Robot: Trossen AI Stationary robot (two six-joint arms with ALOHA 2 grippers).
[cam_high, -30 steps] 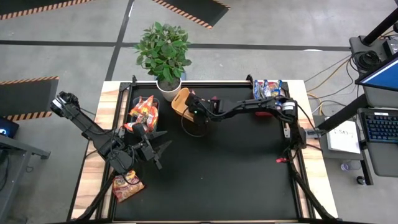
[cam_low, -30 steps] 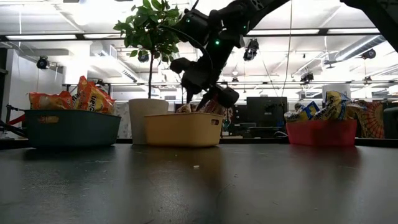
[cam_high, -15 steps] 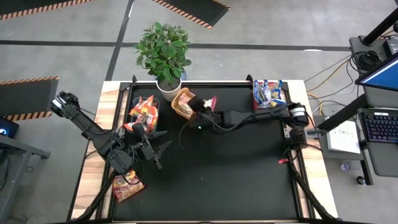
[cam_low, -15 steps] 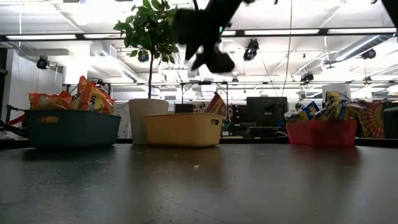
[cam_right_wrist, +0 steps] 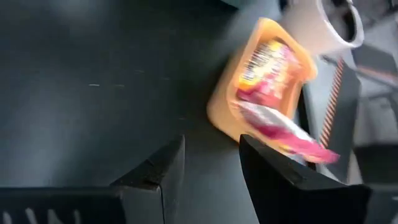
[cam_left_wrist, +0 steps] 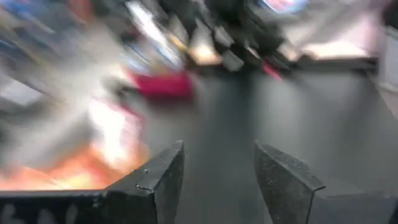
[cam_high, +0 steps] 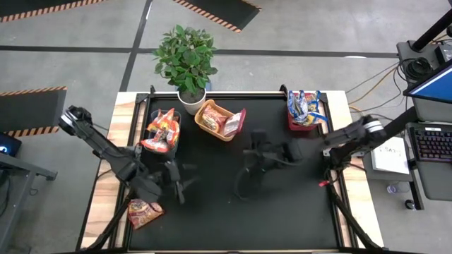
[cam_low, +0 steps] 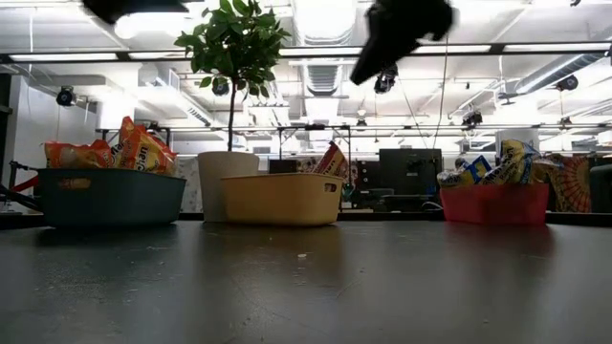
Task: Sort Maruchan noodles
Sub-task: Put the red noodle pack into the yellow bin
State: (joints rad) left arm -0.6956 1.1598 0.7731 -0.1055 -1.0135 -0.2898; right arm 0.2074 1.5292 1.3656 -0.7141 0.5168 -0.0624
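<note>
An orange bin [cam_high: 227, 137] [cam_low: 282, 199] at the table's far side holds pinkish-red noodle packets. One packet [cam_high: 235, 121] [cam_low: 333, 160] [cam_right_wrist: 280, 130] leans on its right rim. Orange packets [cam_high: 161, 128] fill the teal bin [cam_low: 110, 196]. Blue-and-yellow packets [cam_high: 304, 104] sit in the red bin [cam_low: 492, 203]. One orange packet [cam_high: 145, 212] lies flat by the table's left near edge. My right gripper [cam_high: 244, 185] [cam_right_wrist: 211, 140] is open and empty above the table's middle. My left gripper [cam_high: 180, 187] [cam_left_wrist: 217, 149] is open and empty, to the right of and above that loose packet.
A potted plant [cam_high: 185, 60] stands at the far edge between the teal and orange bins, its white pot [cam_low: 228, 186] beside them. The black mat [cam_high: 282, 212] is bare across its near half but for the loose orange packet. A laptop and cables sit beyond the right edge.
My right gripper has drawn back from over the orange bin toward the table's middle and near edge, rising. A pinkish-red packet now leans on that bin's right rim. My left gripper has shifted toward the near edge.
</note>
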